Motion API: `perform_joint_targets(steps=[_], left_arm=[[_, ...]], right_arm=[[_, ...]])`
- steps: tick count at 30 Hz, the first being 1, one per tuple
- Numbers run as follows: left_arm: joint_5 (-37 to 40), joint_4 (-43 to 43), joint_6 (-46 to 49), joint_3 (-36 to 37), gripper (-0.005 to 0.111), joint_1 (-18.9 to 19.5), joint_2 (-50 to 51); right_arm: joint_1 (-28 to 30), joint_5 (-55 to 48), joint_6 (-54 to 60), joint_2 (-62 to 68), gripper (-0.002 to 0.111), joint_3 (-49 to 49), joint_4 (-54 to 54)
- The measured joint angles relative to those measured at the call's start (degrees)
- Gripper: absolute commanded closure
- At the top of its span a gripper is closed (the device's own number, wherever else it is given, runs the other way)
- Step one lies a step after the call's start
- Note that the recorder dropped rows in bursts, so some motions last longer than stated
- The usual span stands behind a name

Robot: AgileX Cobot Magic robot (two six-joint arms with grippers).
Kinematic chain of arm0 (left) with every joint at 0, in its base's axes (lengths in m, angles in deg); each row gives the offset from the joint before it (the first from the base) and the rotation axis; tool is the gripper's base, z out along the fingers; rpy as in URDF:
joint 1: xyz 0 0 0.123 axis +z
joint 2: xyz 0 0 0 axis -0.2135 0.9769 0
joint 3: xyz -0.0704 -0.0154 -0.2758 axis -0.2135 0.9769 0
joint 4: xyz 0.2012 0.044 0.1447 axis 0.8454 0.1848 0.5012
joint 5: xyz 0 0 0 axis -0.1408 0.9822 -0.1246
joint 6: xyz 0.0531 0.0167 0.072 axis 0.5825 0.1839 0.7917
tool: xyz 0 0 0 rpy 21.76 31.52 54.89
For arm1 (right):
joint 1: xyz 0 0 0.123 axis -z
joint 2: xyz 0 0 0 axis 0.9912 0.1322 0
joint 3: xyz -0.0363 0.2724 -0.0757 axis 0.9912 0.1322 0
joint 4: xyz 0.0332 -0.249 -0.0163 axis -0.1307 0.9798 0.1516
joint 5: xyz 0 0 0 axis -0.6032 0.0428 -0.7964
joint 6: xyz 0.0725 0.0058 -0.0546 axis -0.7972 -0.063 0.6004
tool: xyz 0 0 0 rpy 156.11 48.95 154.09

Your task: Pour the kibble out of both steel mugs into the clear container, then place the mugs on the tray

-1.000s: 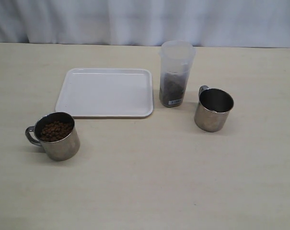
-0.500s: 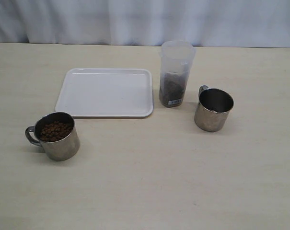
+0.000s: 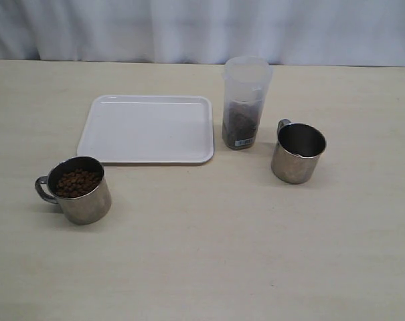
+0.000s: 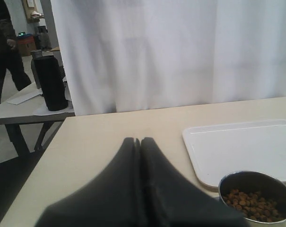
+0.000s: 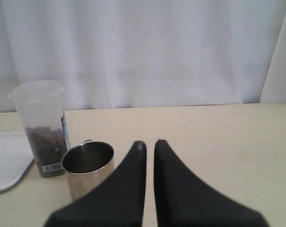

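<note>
Change: nothing is moving in the exterior view; both mugs, the container and the tray are staying where they were a second ago.
Left tool: the black left tool point(image 4: 139, 141) is pressing its fingers together and clamping nothing.
Right tool: the black right tool point(image 5: 150, 144) is holding its fingers drawn together, with only a sliver between them, and gripping nothing.
Surface: a pale wood-grain bench point(image 3: 222, 254) is carrying everything.
Room: a white pleated curtain point(image 3: 189, 27) is hanging behind the bench. Off to one side of the left tool, a grey side table point(image 4: 20, 111) is bearing a black cylinder point(image 4: 52, 82), with a dark-clothed person point(image 4: 3, 42) standing beyond.
Left steel mug point(image 3: 78, 194): short, shiny and cylindrical with a looped handle, it is standing upright close beside the left tool and holding small round dark-brown kibble point(image 3: 76, 182).
Right steel mug point(image 3: 297, 155): identical, it is standing upright near the right tool and showing bare steel inside.
Clear container point(image 3: 246, 100): this tall translucent plastic cylinder is standing just past that mug from the right tool, with kibble filling its lower part.
Tray point(image 3: 148, 128): flat, white and rectangular, it is lying beyond the left steel mug from the left tool.
</note>
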Motion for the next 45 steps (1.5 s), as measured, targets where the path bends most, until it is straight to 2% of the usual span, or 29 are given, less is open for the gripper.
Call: perform_joint_targets(steps=[36,41,45], left_arm=[[0.0,0.0,0.0,0.0,0.107,0.0,0.0],[-5.8,-0.1,-0.4,0.0,0.107,0.0,0.0],[-8.5,-1.7,-6.9,0.0,0.107,-0.2,0.0]], right_arm=[[0.3,0.1,-1.2,0.0,0.104,0.0,0.0],[0.3,0.1,-1.2,0.0,0.104,0.0,0.0],[0.3,0.1,-1.2,0.0,0.104,0.0,0.0]])
